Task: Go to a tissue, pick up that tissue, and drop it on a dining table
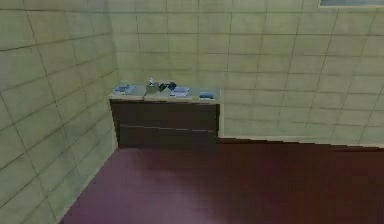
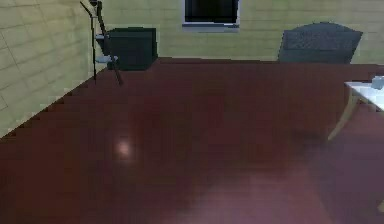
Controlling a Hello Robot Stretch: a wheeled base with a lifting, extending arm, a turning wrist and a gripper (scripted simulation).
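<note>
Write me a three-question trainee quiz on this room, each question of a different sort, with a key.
1. True or false: in the forward view, the low dark cabinet stands against a tiled wall.
2. In the arm side view, what stands at the top right? A) a grey armchair B) a bed C) a fridge
3. Fill in: the floor is dark ____.

Key: 1 true; 2 A; 3 red.
</note>
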